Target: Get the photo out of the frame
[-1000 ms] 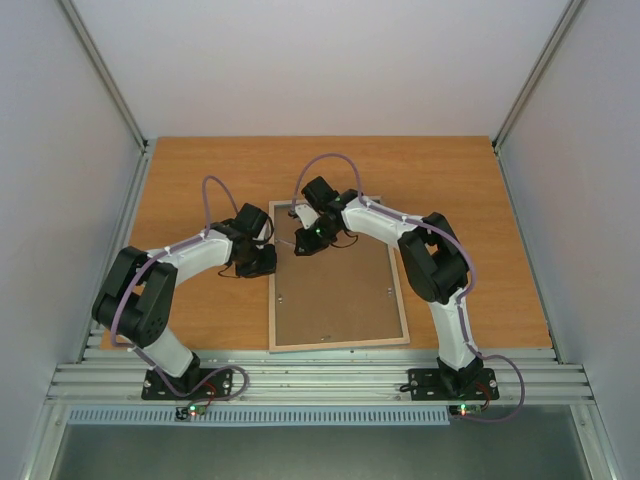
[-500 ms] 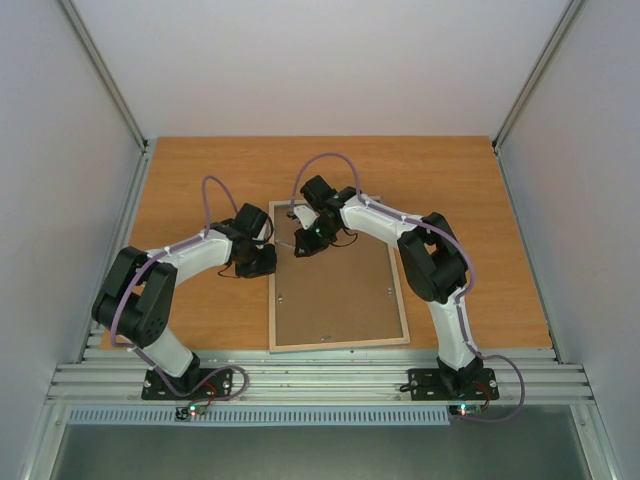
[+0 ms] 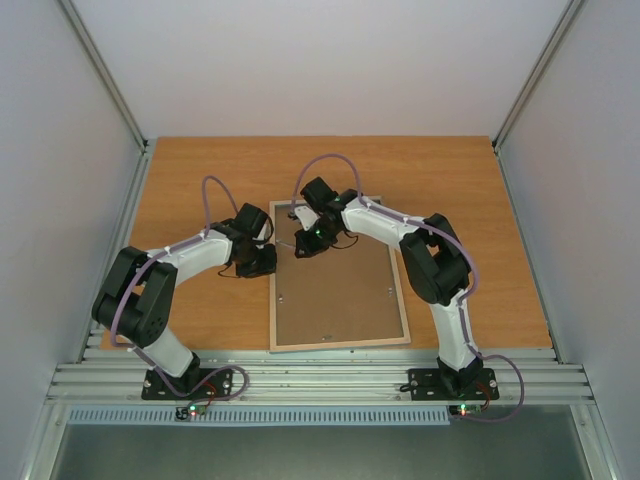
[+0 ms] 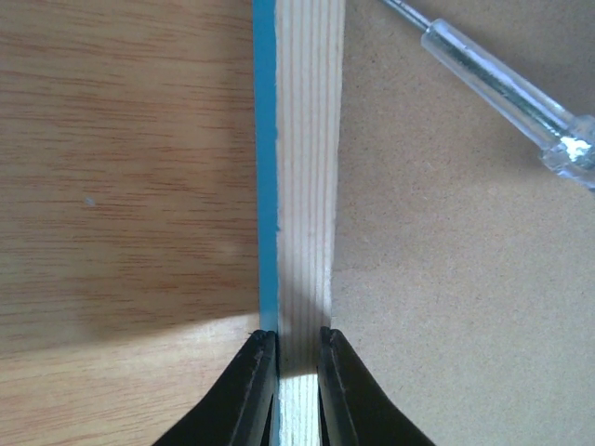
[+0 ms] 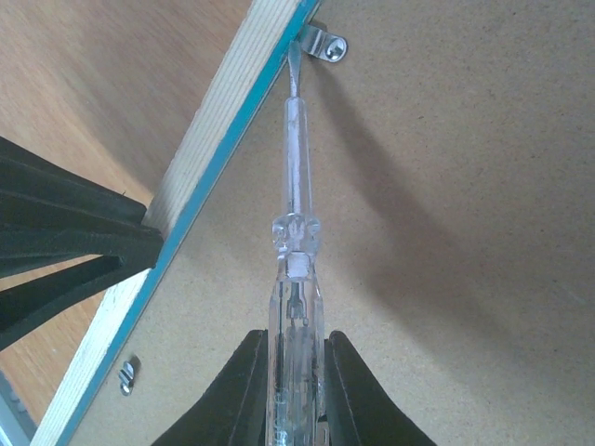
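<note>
Low down, left gripper (image 4: 297, 342) pinching frame (image 4: 307, 186) edge, right gripper (image 5: 296, 346) clamping screwdriver (image 5: 296, 214), tip at clip (image 5: 325, 44).

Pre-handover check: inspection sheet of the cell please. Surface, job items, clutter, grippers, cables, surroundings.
Surface: orange-brown wooden table.
Job's things: frame lies face down, brown backing board in it; photo not visible.
Clutter: nothing seen.
Grippers: left gripper shut on the frame's left rail; right gripper shut on a clear-handled screwdriver, tip at a metal clip.
Cables: purple cables loop above both wrists.
Surroundings: white walls; aluminium rail at the near edge.
</note>
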`<state>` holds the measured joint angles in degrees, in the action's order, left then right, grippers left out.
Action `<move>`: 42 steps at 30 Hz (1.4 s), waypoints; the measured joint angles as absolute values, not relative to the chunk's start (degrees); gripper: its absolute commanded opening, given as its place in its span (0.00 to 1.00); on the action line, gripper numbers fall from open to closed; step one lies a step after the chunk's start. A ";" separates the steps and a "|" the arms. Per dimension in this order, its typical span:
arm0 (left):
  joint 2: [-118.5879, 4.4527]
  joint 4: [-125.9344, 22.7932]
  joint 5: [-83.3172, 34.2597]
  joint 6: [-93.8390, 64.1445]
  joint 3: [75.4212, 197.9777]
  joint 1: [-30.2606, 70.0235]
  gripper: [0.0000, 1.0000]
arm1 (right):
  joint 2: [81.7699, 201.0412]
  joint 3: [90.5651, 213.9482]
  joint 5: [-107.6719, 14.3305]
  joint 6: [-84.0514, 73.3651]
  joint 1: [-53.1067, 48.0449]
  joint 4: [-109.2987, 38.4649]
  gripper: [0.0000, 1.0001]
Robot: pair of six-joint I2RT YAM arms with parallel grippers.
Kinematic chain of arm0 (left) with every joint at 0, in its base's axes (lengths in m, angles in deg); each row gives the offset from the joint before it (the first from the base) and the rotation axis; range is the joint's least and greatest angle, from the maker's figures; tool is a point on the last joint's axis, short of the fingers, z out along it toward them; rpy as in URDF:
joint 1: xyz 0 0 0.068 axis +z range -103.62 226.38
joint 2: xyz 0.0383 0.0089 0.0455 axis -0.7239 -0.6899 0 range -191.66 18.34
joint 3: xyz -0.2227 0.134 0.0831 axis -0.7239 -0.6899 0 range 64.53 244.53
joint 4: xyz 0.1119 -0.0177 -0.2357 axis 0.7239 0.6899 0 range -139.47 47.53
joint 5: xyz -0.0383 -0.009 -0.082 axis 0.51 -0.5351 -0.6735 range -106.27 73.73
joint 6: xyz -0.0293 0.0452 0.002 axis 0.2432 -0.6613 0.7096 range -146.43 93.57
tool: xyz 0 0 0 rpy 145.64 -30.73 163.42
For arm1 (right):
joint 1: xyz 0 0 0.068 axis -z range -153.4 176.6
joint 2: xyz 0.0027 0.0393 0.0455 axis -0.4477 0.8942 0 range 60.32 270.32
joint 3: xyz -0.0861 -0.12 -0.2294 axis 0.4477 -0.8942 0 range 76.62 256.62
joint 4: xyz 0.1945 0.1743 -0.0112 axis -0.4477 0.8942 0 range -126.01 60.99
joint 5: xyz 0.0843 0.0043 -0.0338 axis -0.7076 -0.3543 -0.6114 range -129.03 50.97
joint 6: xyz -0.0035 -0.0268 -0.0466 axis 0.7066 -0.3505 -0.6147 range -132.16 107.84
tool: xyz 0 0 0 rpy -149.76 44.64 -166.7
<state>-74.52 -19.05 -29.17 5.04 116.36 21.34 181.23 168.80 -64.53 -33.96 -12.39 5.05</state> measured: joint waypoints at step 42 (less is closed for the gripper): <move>-74.61 -20.45 -30.20 5.15 115.80 21.34 0.15 | 182.10 170.97 -63.11 -33.09 -12.58 7.01 0.01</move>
